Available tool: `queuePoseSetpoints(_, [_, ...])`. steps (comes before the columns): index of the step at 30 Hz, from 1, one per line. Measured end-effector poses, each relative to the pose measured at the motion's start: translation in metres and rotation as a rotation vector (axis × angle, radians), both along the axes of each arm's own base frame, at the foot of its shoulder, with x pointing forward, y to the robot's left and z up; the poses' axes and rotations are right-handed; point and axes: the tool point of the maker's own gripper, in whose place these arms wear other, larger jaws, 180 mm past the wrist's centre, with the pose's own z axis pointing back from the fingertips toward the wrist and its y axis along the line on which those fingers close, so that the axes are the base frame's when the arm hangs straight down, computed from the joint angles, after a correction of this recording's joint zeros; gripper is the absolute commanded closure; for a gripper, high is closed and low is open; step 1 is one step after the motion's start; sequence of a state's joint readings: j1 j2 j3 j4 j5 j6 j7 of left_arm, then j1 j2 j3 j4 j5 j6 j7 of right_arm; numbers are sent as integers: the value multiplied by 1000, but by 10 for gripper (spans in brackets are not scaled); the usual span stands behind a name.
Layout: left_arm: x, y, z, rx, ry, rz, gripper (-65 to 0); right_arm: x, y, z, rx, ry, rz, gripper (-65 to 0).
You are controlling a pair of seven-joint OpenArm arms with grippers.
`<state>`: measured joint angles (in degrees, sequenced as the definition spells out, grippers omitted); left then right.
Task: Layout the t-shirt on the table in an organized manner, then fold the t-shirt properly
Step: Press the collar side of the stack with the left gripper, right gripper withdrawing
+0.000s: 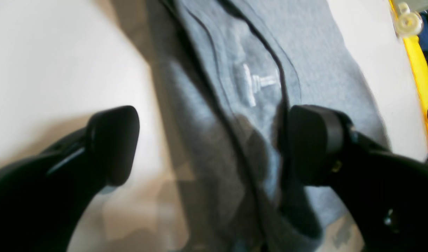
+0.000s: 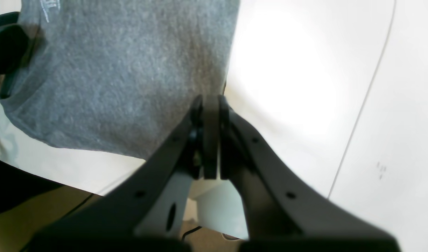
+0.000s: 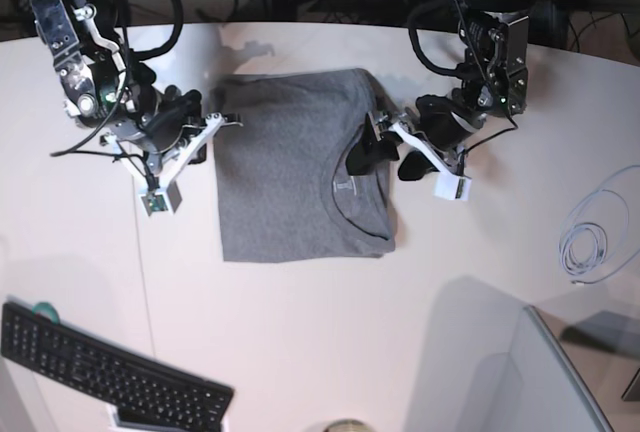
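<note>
Left wrist view is blurred: the small pale tag (image 1: 257, 85) at the neckline cannot be read, and dark collar seams cross the cloth. The t-shirt (image 3: 300, 167) lies folded into a flat rectangle on the far middle of the white tabletop (image 3: 330, 332), collar opening toward its right edge; heather-grey soft knit, matte, lightly fuzzy. The tabletop is smooth and glossy, with one thin dark seam.

Left gripper (image 1: 214, 145): jaws spread wide, straddling the shirt's right edge near the collar, holding nothing.

Right gripper (image 2: 210, 105): jaws pressed together at the shirt's left edge, holding nothing.

Black keyboard (image 3: 110, 367) near left, partly cut off.
</note>
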<state>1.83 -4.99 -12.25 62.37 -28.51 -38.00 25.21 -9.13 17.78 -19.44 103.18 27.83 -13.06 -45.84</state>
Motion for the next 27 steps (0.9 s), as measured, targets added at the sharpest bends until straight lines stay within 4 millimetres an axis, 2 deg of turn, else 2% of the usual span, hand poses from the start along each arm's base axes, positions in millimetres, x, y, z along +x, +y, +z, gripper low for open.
queuePoseSetpoints(2, [2,1,-3,-17,4,6,-638,0,0,0,0,1,0,0])
queuePoseSetpoints(5, [3,0,-8,-25,20,11,-472,0,0,0,1,1,0,0])
queuePoseSetpoints(9, [-2,0,-15,-17,49,7,-204,0,0,0,0,1,0,0])
queuePoseSetpoints(13, [-4,1,-18,-3,66,1,0,0,-1,0,0,2,-4,0])
queuePoseSetpoints(15, [-4,1,-18,-2,68,-1,0,1,-12,0,-3,2,-38,0])
queuePoseSetpoints(17, [-4,-3,-18,8,66,-34,0,2,-33,-1,-21,-3,-94,0])
queuePoseSetpoints(21, [-6,-16,-18,81,59,-188,0,2,-70,0,-56,-36,-189,0])
queuePoseSetpoints(23, [-10,-19,-19,113,59,-256,0,-1,-82,1,-54,-47,-185,0])
queuePoseSetpoints(27, [-13,-16,-20,200,53,-395,0,-5,-113,5,-74,-64,-229,0])
